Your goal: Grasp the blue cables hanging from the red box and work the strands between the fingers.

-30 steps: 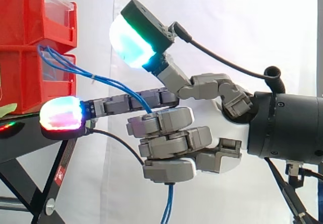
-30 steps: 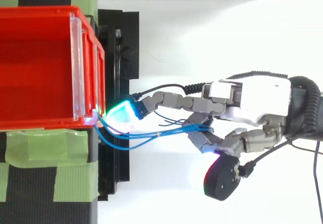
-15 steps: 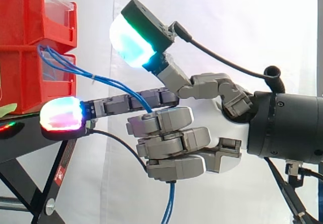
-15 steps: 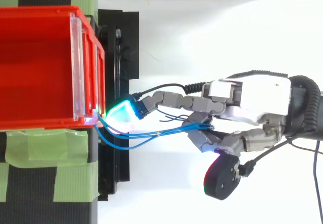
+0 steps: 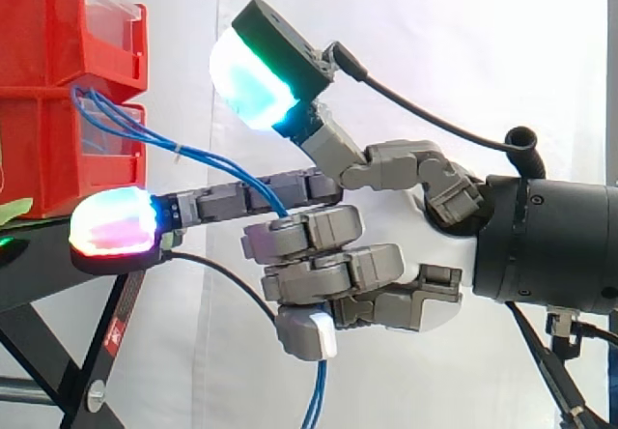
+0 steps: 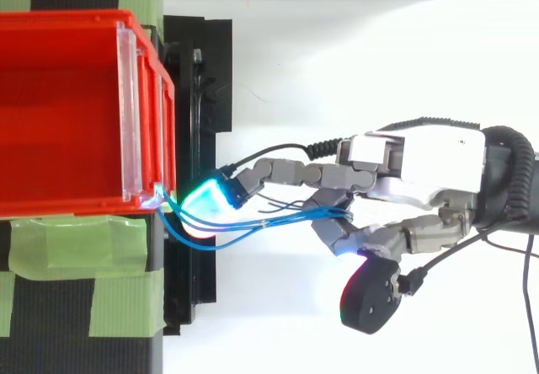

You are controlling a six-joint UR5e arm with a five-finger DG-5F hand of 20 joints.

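Observation:
Thin blue cables (image 5: 183,149) run from the front corner of the red box (image 5: 58,91) down to my hand (image 5: 425,284) and hang on below it (image 5: 314,400). From above, the cables (image 6: 253,224) stretch from the box's corner (image 6: 156,193) to my hand (image 6: 421,168). The lower fingers are curled round the strands. One finger lies straight toward the box, its fingertip (image 5: 114,223) glowing red and cyan beside the stand. The thumb is raised above the strands, its pad (image 5: 253,81) glowing cyan.
The red bins stand stacked on a black stand (image 5: 58,265) with green tape (image 6: 76,243) on its top. A white curtain hangs behind.
The lowest curled finger has turned so its white tip now shows. The straight finger's tip has moved slightly away from the box and a little lower.

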